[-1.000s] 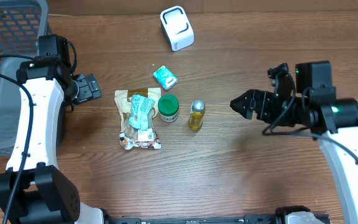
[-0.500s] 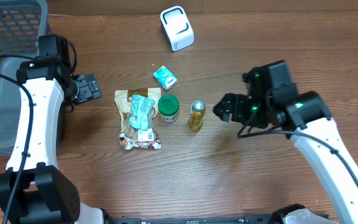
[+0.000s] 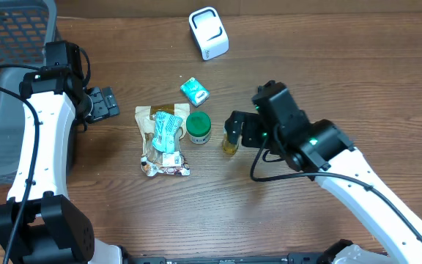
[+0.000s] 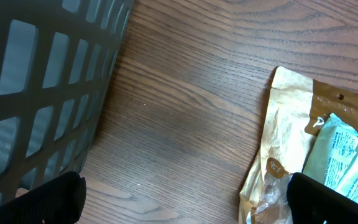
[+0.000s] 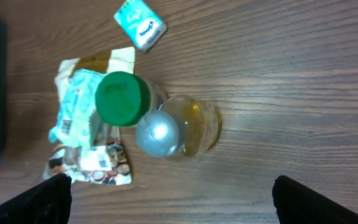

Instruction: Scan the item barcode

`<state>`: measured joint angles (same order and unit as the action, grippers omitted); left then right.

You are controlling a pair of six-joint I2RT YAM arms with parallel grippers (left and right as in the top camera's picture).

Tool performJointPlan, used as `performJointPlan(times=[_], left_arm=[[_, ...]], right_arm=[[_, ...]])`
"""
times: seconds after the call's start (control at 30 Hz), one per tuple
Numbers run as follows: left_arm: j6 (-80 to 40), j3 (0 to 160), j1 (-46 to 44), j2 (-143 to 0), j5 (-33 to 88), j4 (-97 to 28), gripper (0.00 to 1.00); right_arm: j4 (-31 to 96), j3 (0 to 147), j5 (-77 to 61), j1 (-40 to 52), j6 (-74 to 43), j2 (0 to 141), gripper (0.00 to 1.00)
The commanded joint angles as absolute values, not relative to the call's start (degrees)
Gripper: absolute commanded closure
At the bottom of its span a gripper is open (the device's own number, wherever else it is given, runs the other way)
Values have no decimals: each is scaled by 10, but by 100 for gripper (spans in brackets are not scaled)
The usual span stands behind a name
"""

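A small bottle (image 3: 231, 142) of yellow liquid with a silver cap stands mid-table, beside a green-lidded jar (image 3: 198, 127). My right gripper (image 3: 237, 126) hovers open just above and to the right of the bottle, holding nothing. In the right wrist view the bottle (image 5: 180, 128) and the jar (image 5: 123, 98) lie ahead of the open gripper (image 5: 185, 208). The white scanner (image 3: 209, 33) stands at the back. My left gripper (image 3: 108, 103) is open and empty beside the basket, left of the snack bags (image 3: 164, 141).
A teal packet (image 3: 194, 91) lies behind the jar. A dark mesh basket (image 3: 6, 51) fills the back left corner and shows close in the left wrist view as a basket (image 4: 42, 81). The snack bag (image 4: 316, 149) lies right of my left gripper (image 4: 185, 205).
My right arm has swung left across the table to the bottle, and its jaws have spread wider. The left arm and the items have not moved.
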<state>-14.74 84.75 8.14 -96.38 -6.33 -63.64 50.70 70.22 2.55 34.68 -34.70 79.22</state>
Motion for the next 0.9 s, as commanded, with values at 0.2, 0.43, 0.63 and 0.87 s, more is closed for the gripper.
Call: performJointPlan(times=[0.2,0.43,0.63,0.87], left_arm=[[-139,859,82,-955,-70,-636,0],[-139,859,82,-955,-70,-636,0],[-139,859,82,-955,-70,-636,0],[-139,859,82,-955,-70,-636,0]], right_arm=[[460,717,75,363,-362,871,0],[412,717,80,363,-363,897,0],[417,717,86,363,-377,908,0],[432,716,79,364,-377,910,0]])
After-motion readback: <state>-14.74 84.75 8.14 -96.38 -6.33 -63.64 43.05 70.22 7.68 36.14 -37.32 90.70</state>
